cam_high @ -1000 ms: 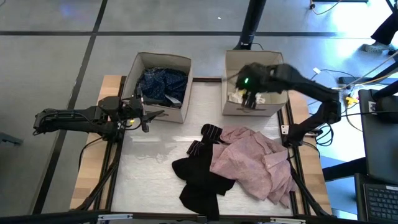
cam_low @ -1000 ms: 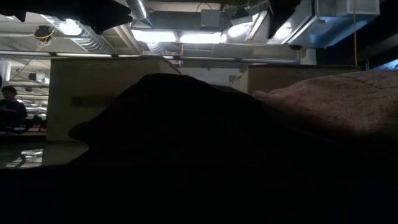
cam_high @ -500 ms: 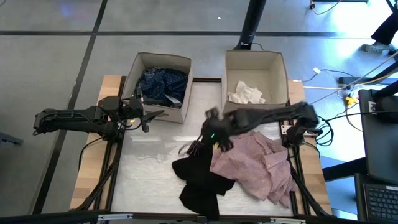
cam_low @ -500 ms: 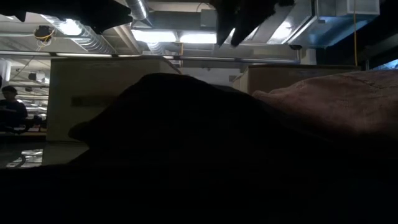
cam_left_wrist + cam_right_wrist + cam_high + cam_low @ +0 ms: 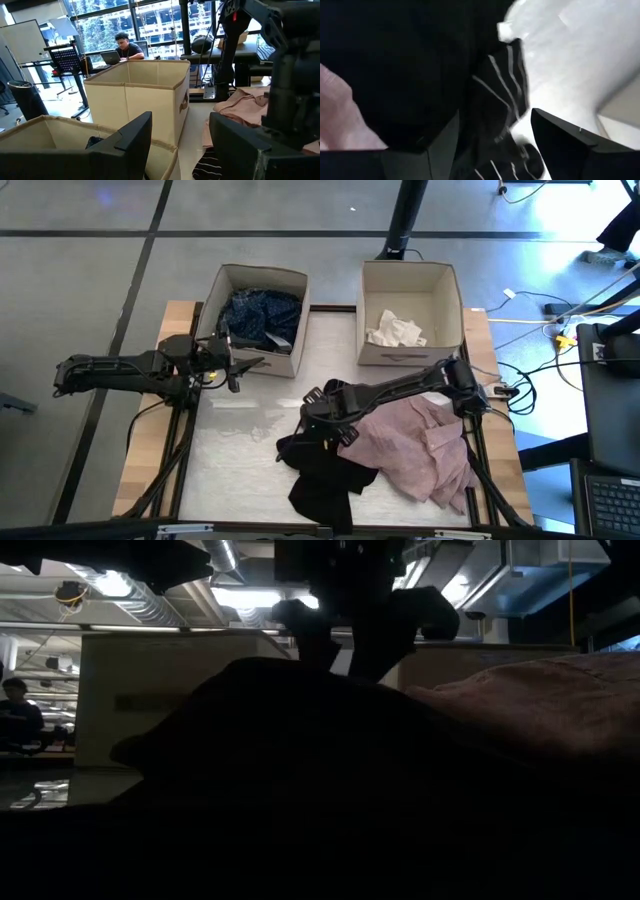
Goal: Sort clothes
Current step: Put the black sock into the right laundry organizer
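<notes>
A black garment [image 5: 322, 470] with a white-striped part [image 5: 504, 95] lies at the table's near middle, beside a pale pink shirt [image 5: 410, 445]. My right gripper [image 5: 318, 412] points down over the striped part, open, one finger on each side of it [image 5: 495, 115]. In the low view it stands at the black mound's top [image 5: 345, 650]. A navy dotted garment [image 5: 262, 315] fills the left box, and a small white piece [image 5: 395, 330] lies in the right box. My left gripper [image 5: 250, 365] waits open and level by the left box [image 5: 180, 120]. My right gripper comes from above, slanting down, with its open fingers [image 5: 555, 140] on either side of the black garment's striped part [image 5: 492, 130]. Whether the fingertips touch the cloth I cannot tell.
Two beige fabric boxes stand at the table's far side, the left one [image 5: 285, 360] and the right one [image 5: 410, 355]. Bare white tabletop [image 5: 240, 430] lies left of the clothes. A person sits in the room beyond [image 5: 125, 47].
My right gripper has swung from above the right box toward the table's near left and come down over the black garment, rolling its wrist on the way. The white piece stays in the right box. The clothes on the table have not moved.
</notes>
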